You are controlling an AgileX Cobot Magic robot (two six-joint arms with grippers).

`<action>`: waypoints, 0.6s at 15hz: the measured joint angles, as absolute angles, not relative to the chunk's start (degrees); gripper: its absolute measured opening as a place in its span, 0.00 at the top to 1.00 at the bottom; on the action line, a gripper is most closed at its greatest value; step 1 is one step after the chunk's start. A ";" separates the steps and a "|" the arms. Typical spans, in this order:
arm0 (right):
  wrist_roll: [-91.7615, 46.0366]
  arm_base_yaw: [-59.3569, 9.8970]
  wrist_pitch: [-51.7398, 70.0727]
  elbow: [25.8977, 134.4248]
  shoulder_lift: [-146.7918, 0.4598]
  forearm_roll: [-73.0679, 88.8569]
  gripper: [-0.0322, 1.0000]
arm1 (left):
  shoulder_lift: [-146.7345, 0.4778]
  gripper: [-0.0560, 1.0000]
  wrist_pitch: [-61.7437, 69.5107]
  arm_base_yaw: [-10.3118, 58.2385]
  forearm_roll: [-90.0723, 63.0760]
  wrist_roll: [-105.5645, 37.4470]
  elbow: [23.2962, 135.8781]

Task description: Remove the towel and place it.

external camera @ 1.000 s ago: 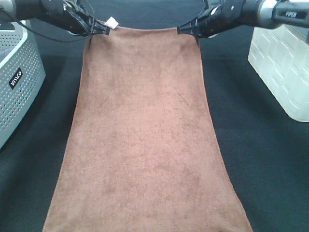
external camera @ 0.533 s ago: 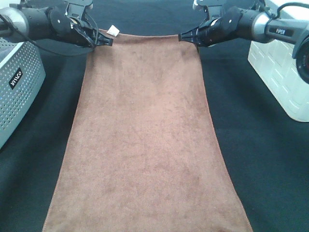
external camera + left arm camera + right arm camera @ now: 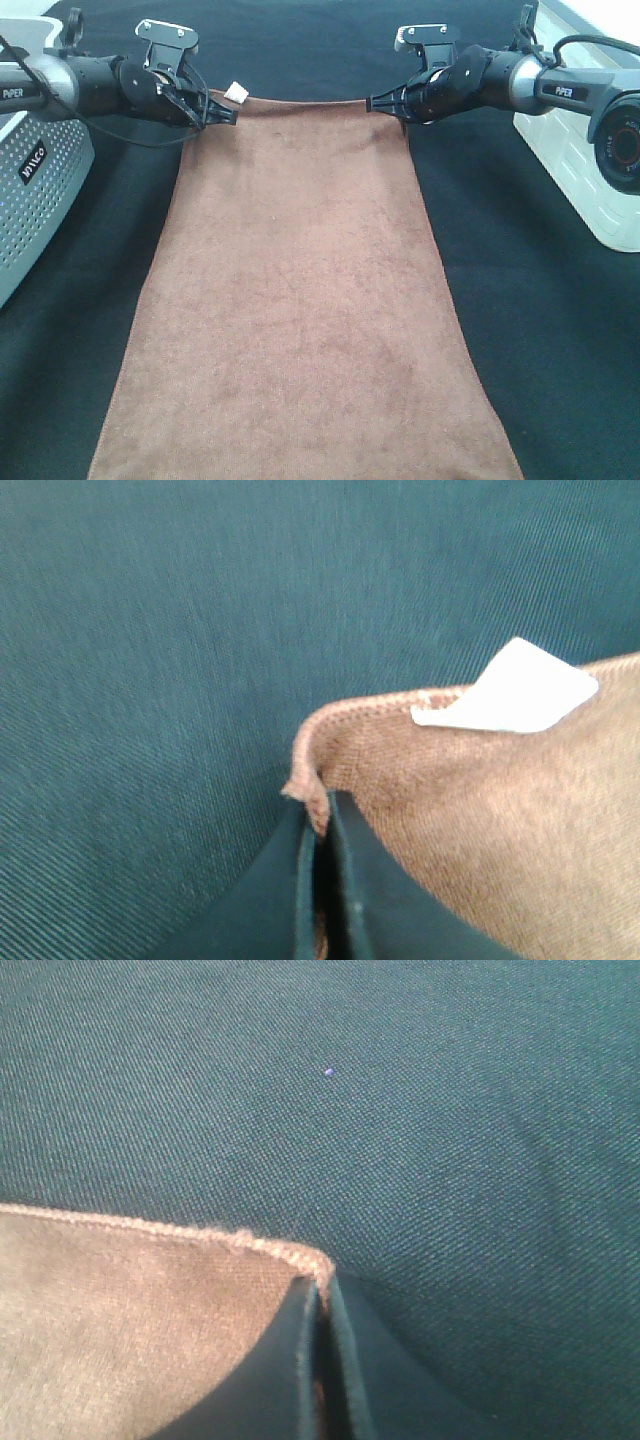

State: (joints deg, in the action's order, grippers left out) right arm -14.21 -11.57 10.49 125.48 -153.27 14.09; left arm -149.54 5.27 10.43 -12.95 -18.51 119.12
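Observation:
The brown towel [image 3: 300, 290] hangs stretched between both arms, running from its far edge down to the near edge of the exterior high view. My left gripper [image 3: 228, 114] is shut on the towel's far left corner, right by the small white tag [image 3: 236, 93]. The left wrist view shows the hem [image 3: 310, 780] pinched between the dark fingers [image 3: 355, 900], with the tag [image 3: 510, 690] beside them. My right gripper [image 3: 378, 101] is shut on the far right corner. Its wrist view has the corner of the towel [image 3: 150, 1300] clamped between the fingers [image 3: 345, 1380].
A dark cloth covers the table [image 3: 540, 330]. On the left stands a grey perforated basket [image 3: 30, 190]. A white plastic bin [image 3: 590, 160] stands on the right, close under the right arm.
Both grippers have come down and toward the near side with the towel's far edge still held. The arms now show more fully in the exterior high view.

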 joint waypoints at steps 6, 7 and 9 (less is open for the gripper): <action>-14.21 -11.57 9.45 125.82 -153.95 15.87 0.73 | -151.26 0.73 -0.46 10.43 -13.12 -18.51 119.18; -14.21 -11.57 8.71 125.88 -153.95 16.33 0.56 | -151.60 0.60 -1.38 10.43 -13.18 -18.51 119.18; -14.21 -11.57 8.42 125.88 -153.95 16.56 0.33 | -151.95 0.38 -1.60 10.43 -13.81 -18.45 119.18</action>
State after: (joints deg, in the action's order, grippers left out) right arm -14.21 -11.57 8.42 125.88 -153.95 16.56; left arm -151.95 -1.60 10.43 -13.81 -18.45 119.18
